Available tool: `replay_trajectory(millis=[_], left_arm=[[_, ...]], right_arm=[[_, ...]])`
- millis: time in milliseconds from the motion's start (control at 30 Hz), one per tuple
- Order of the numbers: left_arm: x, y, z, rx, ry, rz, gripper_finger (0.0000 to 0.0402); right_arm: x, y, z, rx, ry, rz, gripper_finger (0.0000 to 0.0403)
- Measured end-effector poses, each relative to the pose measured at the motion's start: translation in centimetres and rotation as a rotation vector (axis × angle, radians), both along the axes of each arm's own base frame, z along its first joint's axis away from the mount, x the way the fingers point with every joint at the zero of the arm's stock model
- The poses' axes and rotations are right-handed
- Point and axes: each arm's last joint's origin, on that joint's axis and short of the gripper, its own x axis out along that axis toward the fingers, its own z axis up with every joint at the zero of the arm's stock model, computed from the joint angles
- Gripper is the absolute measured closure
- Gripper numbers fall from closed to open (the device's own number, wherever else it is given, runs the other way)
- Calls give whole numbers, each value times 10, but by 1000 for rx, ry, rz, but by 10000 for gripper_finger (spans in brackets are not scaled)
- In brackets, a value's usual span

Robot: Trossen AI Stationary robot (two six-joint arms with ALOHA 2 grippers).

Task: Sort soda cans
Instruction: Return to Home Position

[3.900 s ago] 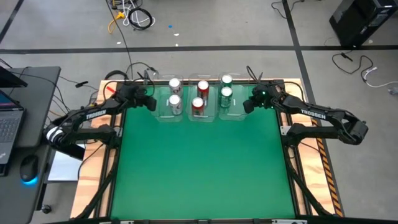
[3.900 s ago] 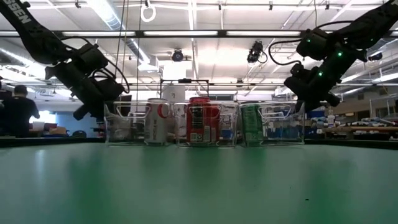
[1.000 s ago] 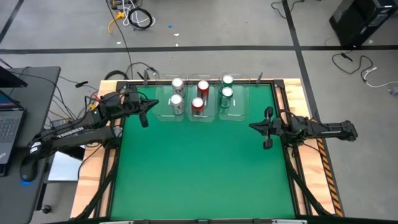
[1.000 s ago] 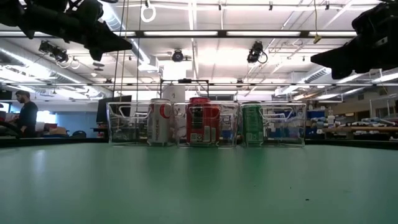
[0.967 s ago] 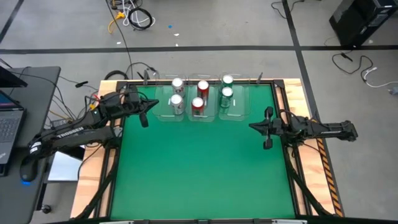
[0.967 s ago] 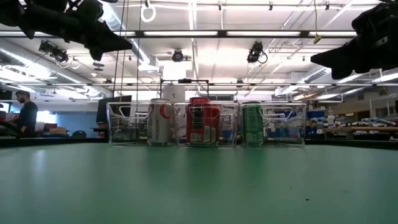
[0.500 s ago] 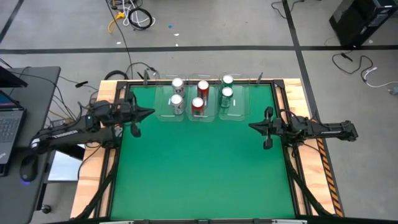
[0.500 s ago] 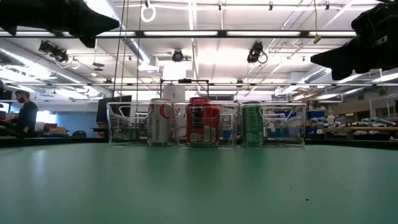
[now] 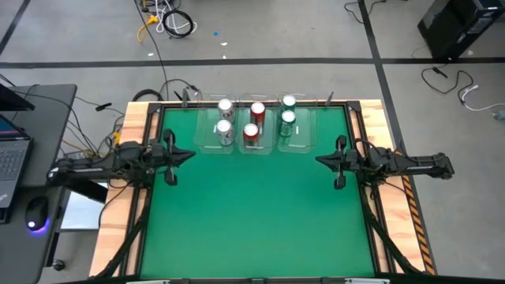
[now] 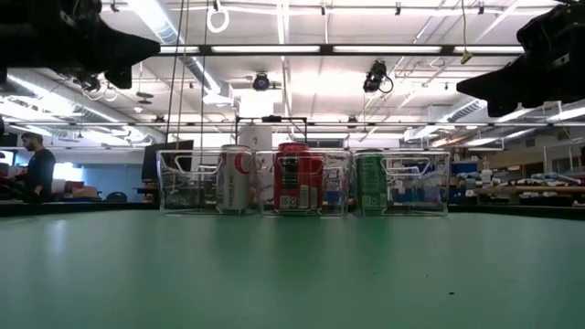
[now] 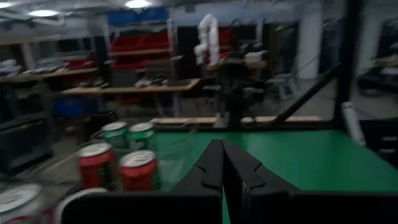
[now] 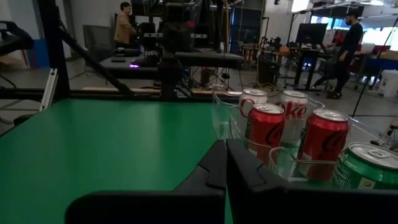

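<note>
L pincer (image 11: 219,149), R pincer (image 12: 223,148): both pinched closed, empty. Silver can (image 12: 297,112) reads "Coke".

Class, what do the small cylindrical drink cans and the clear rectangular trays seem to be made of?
Small cylindrical drink cans: likely thin metal, glossy printed sides, shiny silver tops. Clear rectangular trays: likely rigid plastic, since the room shows through their walls.

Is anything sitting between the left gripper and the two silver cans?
Only the wall of their clear tray. Otherwise bare green mat separates the left gripper, at its left edge, from the silver cans; the right gripper waits opposite.
</note>
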Motion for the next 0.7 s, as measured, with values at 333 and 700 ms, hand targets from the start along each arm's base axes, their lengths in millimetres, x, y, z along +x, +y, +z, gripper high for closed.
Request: replay_trajectory(millis=[333, 700], left_arm=[[-4, -2, -39, -44, -7, -55, 401], [-4, 6, -44, -27, 23, 24, 401]], right_arm=[[-4, -3, 0, 56, 95, -37, 403], [-4, -4, -1, 98, 101, -52, 403]])
